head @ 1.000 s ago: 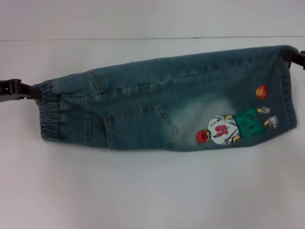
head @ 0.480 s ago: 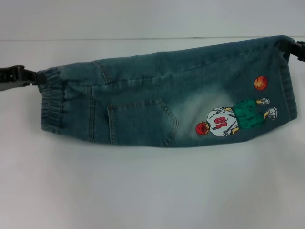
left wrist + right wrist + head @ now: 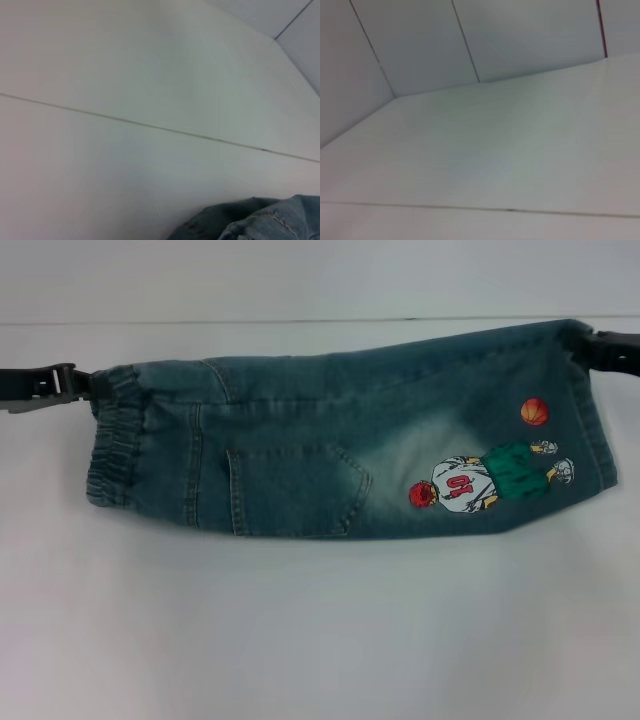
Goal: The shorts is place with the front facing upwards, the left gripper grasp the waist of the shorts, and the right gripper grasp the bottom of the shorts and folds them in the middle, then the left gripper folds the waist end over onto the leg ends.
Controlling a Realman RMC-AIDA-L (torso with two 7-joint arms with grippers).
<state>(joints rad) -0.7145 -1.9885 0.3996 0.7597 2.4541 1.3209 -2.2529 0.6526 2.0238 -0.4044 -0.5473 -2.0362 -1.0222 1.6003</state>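
The shorts (image 3: 330,450) are doubled lengthwise into one long denim strip, stretched across the head view with the basketball-player patch (image 3: 480,480) and orange ball (image 3: 535,411) showing. The ruffled waist (image 3: 115,455) is at the left end. My left gripper (image 3: 90,385) is shut on its upper corner. The leg ends (image 3: 595,430) are at the right, where my right gripper (image 3: 592,348) is shut on the upper corner of the hem. The strip's upper edge runs taut between the two claws. A bit of denim (image 3: 270,222) shows in the left wrist view.
A white table (image 3: 320,630) lies under and in front of the shorts. Its back edge (image 3: 300,321) meets a pale wall. The right wrist view holds only the white table (image 3: 495,165) and wall panels.
Both grippers and the shorts have shifted toward the back of the table. The left gripper and the waist have moved right, and the strip now lies more level.
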